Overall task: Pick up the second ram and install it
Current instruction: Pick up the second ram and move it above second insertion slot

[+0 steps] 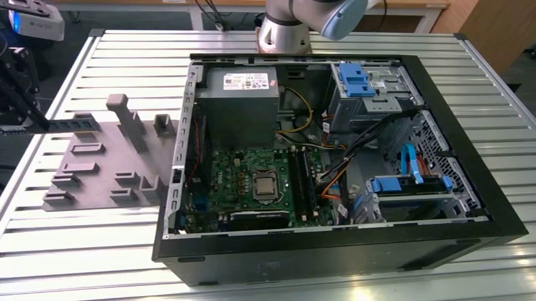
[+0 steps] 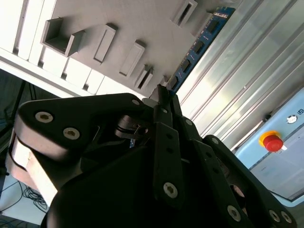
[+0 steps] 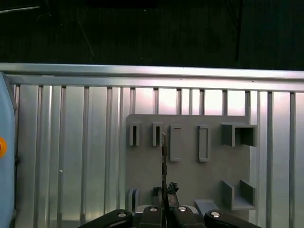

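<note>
Gripper (image 2: 164, 96) pinches second ram (image 2: 197, 45) near its middle, above grey fixture tray (image 1: 100, 157). Risk: the stick pivots in this mid-grip and misseats.

The robot arm (image 1: 283, 34) has a shiny silver-grey tube section and a rounded pale blue-grey joint cap (image 1: 348, 15) in the exterior view. Its gripper (image 2: 163, 92) is matte black in both wrist views, built from a bulky rounded housing (image 2: 71, 142) and flat linked bars (image 2: 166, 152), each studded with round silver screws (image 2: 170, 190).
</note>
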You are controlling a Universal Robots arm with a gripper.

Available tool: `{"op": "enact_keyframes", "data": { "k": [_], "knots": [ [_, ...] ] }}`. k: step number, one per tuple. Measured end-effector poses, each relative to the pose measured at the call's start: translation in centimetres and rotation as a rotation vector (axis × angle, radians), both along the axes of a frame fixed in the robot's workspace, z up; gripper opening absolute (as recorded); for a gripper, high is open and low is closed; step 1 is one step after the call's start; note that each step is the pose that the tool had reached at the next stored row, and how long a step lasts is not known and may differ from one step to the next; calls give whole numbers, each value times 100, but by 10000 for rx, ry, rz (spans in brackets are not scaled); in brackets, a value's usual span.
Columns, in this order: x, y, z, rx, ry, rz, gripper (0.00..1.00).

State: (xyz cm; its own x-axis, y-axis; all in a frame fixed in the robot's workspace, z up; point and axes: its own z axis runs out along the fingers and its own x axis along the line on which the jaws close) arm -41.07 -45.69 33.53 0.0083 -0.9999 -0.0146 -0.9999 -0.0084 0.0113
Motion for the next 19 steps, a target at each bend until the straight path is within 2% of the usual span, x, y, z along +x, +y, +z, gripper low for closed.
{"op": "enact_keyframes", "data": {
  "k": [2,3,19],
  "knots": [
    [0,0,26,0,0,0,14],
    [0,0,71,0,1,-1,14],
    [0,0,266,0,0,0,14]
  ]
}}
